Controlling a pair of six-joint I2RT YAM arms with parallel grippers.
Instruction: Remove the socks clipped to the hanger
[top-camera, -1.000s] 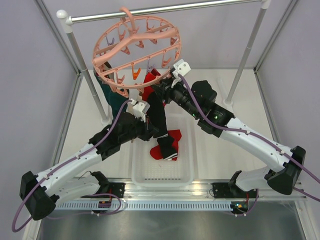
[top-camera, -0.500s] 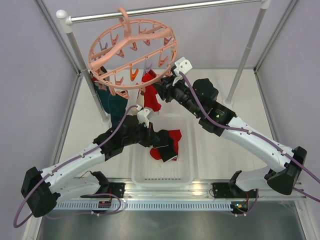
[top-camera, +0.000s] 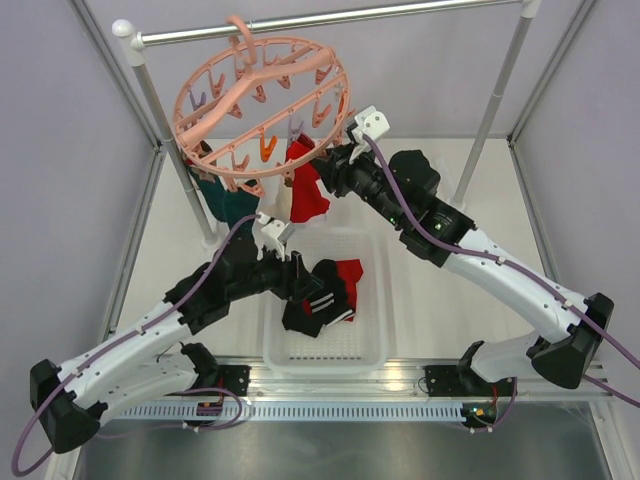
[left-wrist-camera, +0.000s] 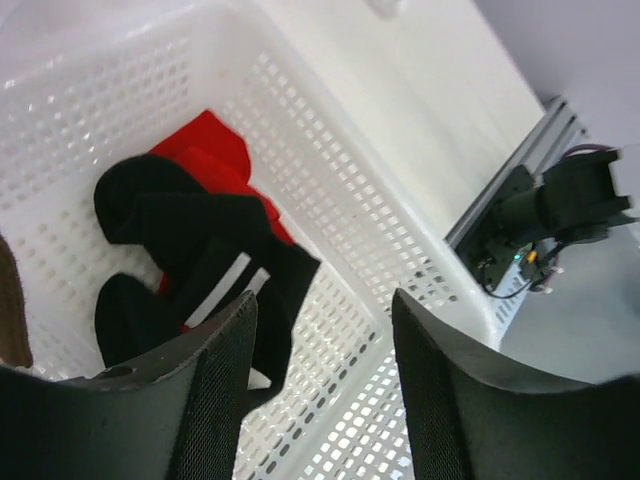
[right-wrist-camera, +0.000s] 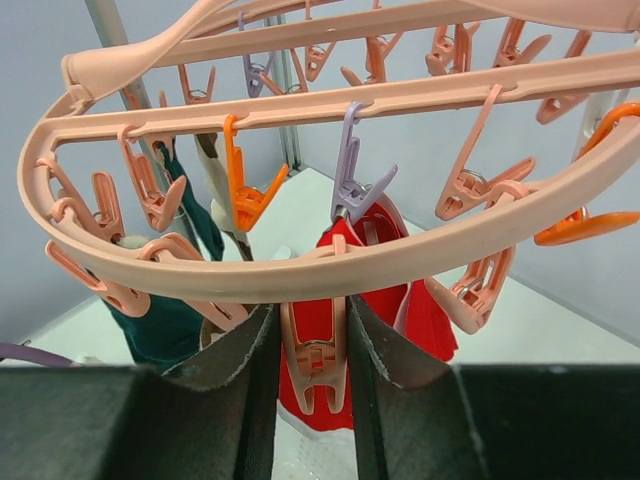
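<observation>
Over basket, left gripper: jaws apart, empty
right gripper: pinching hanger clip
red sock: hangs vertical at right gripper's 8 o'clock

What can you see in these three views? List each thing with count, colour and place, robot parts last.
Round plastic drying hanger: one, salmon-pink, hooked on the rail.
Metal rail: one, silver, across the top.
Small dangling clips: many, mostly salmon-pink, some orange or lilac, around the hanger.
Red fabric socks: two, one clipped to the hanger, one in the basket.
Dark teal sock: at least one, hanging at the hanger's left side.
Black socks with white stripes: two, in the basket over the red one.
Perforated plastic basket: one, white, between the arms.
Left gripper: black, open, above the basket.
Right gripper: black, closed on one salmon-pink clip beside the hanging red sock.
</observation>
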